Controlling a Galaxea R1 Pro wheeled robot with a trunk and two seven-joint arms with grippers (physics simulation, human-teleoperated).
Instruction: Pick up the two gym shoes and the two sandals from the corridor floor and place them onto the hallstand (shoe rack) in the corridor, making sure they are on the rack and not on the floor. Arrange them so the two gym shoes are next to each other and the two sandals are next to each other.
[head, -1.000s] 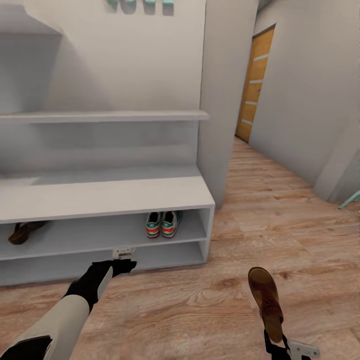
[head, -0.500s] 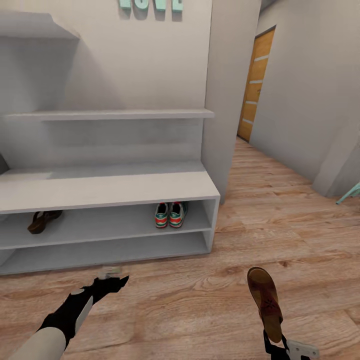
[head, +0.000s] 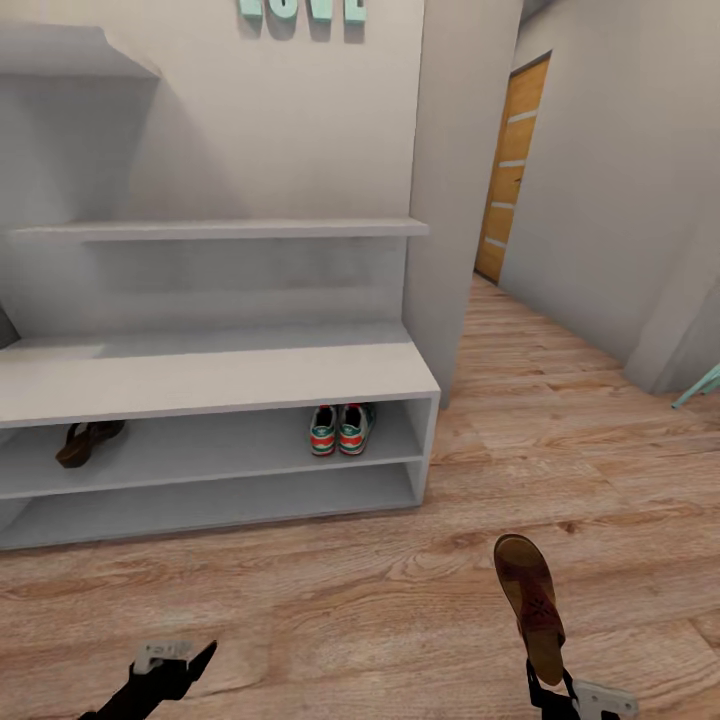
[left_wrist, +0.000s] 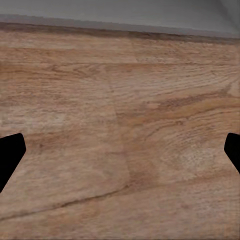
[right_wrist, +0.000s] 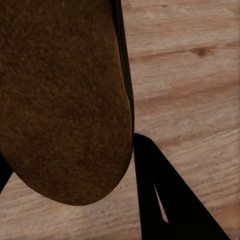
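Done: both gym shoes (head: 338, 429) paired in hallstand (head: 220, 380) upper slot; one sandal (head: 88, 440) far along it.
Left: second sandal (head: 531, 603), clamped in my right end effector (head: 553, 690) (left end effector (head: 172, 662) spread, empty), must join it.

In the hallstand's (head: 230, 385) upper slot, both gym shoes (head: 338, 429) sit right, one sandal (head: 88, 440) far left.

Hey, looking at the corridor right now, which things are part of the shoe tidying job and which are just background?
Job:
- gym shoes, on the hallstand
- sandal on the shelf
- sandal held by the right gripper
- left gripper, open

Background:
- corridor floor
- wooden door
- teal wall letters
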